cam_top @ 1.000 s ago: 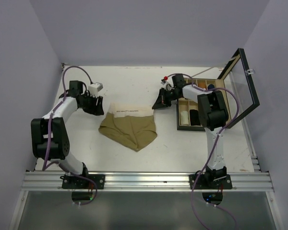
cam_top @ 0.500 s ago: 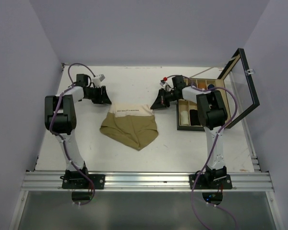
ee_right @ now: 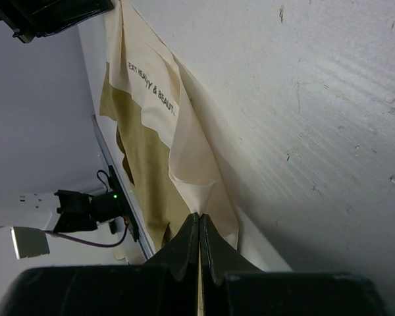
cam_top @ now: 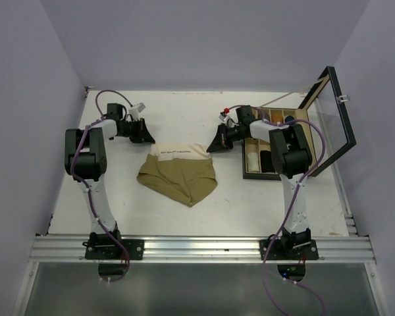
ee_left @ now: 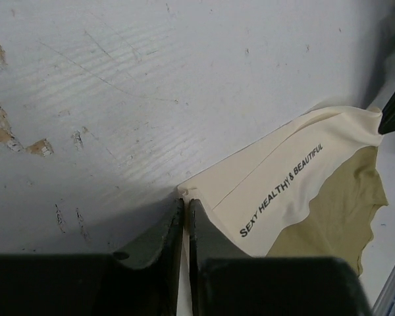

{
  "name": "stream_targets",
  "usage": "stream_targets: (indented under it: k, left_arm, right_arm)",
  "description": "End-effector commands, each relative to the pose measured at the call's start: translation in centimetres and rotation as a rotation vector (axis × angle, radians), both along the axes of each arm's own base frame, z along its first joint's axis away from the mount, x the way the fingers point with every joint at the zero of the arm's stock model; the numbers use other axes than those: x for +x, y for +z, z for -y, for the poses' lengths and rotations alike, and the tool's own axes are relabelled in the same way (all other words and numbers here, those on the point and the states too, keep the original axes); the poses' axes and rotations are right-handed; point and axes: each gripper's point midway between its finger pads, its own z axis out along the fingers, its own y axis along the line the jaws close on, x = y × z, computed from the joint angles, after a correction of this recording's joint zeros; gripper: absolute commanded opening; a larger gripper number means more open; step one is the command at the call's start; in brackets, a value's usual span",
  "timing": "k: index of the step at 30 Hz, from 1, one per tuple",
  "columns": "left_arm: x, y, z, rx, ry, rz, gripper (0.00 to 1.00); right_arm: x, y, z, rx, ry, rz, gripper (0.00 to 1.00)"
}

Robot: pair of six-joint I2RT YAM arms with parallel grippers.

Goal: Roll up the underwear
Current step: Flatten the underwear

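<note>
Olive-tan underwear [cam_top: 178,178], corners hidden inside left claw [ee_left: 185,201], right claw [ee_right: 199,216]

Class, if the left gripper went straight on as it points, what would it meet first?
The cream waistband of the olive-tan underwear, its corner between the fingers of the left gripper; beyond, probably only table.
</note>
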Motion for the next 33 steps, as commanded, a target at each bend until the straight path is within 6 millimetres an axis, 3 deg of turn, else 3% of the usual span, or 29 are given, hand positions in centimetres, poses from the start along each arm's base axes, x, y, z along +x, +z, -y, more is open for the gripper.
stream_targets:
  k: [1,2,7,10,15,21,24,29,32,33]
  left_arm:
    - [0.8,-0.3,-0.9,0.020,0.027,0.008,0.06]
    - [0.9,0.1,-1.3,0.022,0.032,0.017,0.00]
    - [1.1,4.6,-3.9,0.001,-0.003,0.140,0.00]
    - [0.7,6.2,-5.5,-0.002,-0.017,0.181,0.00]
    - [-0.4,6.6,-5.0,-0.010,-0.062,0.212,0.00]
    - [0.0,8.3,-3.6,-0.020,-0.089,0.275,0.00]
    - [0.7,10.1,-3.5,-0.018,-0.101,0.332,0.00]
    - [2.6,15.9,-3.6,0.012,-0.140,0.494,0.00]
    - [2.6,19.9,-3.5,0.031,-0.159,0.601,0.00]
    - [2.2,21.9,-3.4,0.053,-0.168,0.659,0.00]
  right_arm:
    - [0.5,2.7,-0.1,0.030,0.016,0.077,0.00]
    - [0.6,3.0,0.1,0.032,0.013,0.082,0.00]
    - [2.7,6.4,3.1,0.010,-0.051,0.178,0.00]
    - [3.8,7.1,4.3,-0.012,-0.089,0.206,0.00]
    - [4.0,6.9,3.3,0.019,-0.083,0.193,0.00]
    - [4.0,7.0,1.0,0.044,-0.029,0.204,0.00]
    - [4.4,9.3,0.0,0.057,0.011,0.293,0.00]
    - [4.0,13.9,0.5,0.016,0.144,0.522,0.00]
    - [4.9,17.7,1.6,-0.008,0.141,0.696,0.00]
    - [5.0,20.3,1.7,-0.014,0.138,0.774,0.00]
